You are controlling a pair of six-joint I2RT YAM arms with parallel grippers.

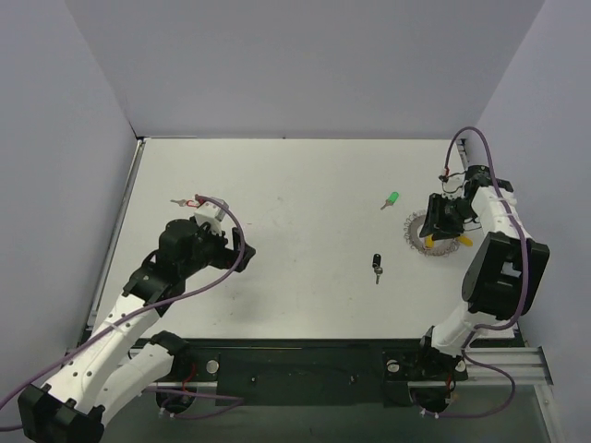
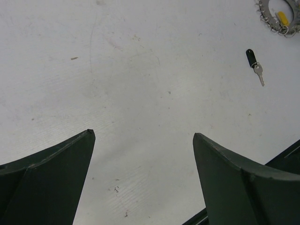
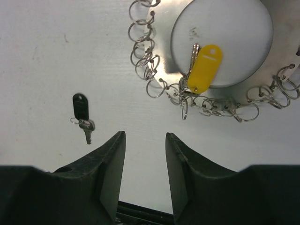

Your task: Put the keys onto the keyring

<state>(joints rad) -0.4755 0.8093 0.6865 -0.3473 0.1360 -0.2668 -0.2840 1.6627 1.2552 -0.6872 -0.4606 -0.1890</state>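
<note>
Near edge: a dark rail [image 1: 295,369] carried both arm bases.
Left gripper [image 2: 143,133]: jaws wide apart, empty, above bare table on the left side.
Right gripper [image 3: 145,134]: jaws a little apart with nothing between them, hanging over the keyring.
Table [image 1: 305,175]: white and matt, with faint scuffs, fine scratches and a few dark specks in the left wrist view.
Black key [image 1: 376,266]: loose on the table right of centre, well apart from both grippers, its blade towards the near edge.
Keyring [image 3: 149,65]: flat on the table at the right side, a silvery circle edged with small split rings.
Yellow key [image 3: 205,68]: lay across the keyring, its blade pointing in towards its middle.
Green key [image 1: 391,199]: loose, just beyond and left of the keyring.
Red key [image 1: 192,200]: far left, beyond the left arm, tiny and hard to make out.
Walls [image 1: 305,65]: plain pale lilac-grey on three sides.
Hidden: the right gripper covered part of the keyring from above; both wrist views cut it off at the frame edge.
</note>
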